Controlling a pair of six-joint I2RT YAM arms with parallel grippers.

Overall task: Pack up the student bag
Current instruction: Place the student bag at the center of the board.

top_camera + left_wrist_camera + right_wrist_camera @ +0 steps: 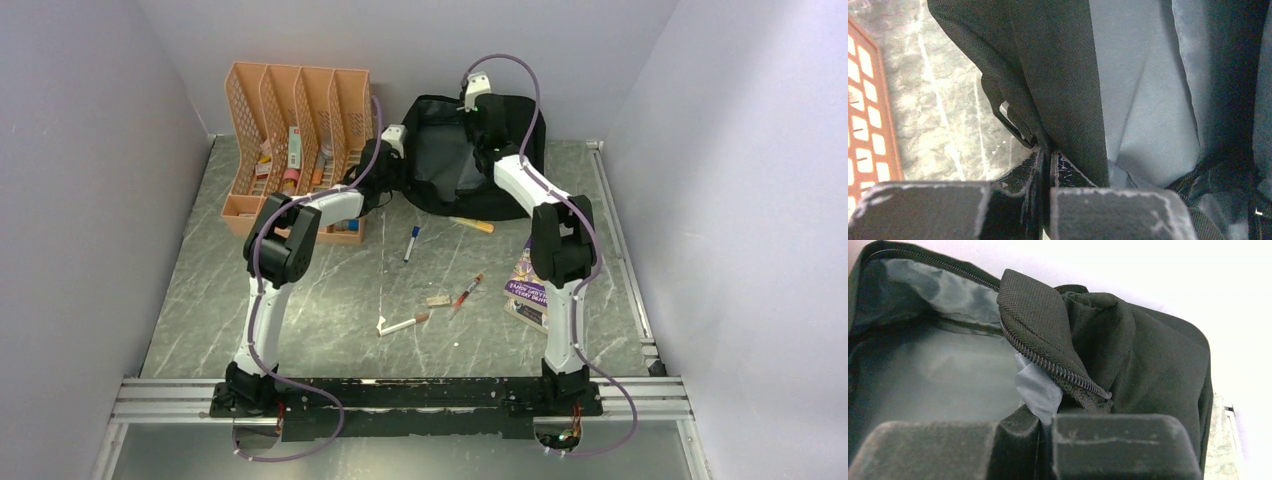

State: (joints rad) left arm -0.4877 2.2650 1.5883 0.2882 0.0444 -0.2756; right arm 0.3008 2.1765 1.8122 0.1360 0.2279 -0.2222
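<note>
Along the near edge of the tabletop point(330, 290), both arm bases are seen bolted to a rail point(400, 398).

Toward the middle, loose items are scattered: a white marker point(405, 323), a small tan block point(438, 300) and a red pen point(467, 292). A purple book point(527, 287) is noted nearer the right edge, partly hidden by the right arm.

Further back, a blue-capped marker point(411, 243) and a yellow pen point(471, 224) are recorded, the latter just beside the bag's front.

An orange file rack point(300, 140) is placed at the far left corner.

The student bag point(525, 128) is set at the far edge, right of centre, with its mouth open and grey lining exposed.

Left gripper point(1045, 155): jaws closed, with black rim fabric from the bag's left side pinched between them.

Right gripper point(1045, 415): jaws closed on grey lining and the zip edge at the bag's far rim; fabric is bunched above the jaws.
</note>
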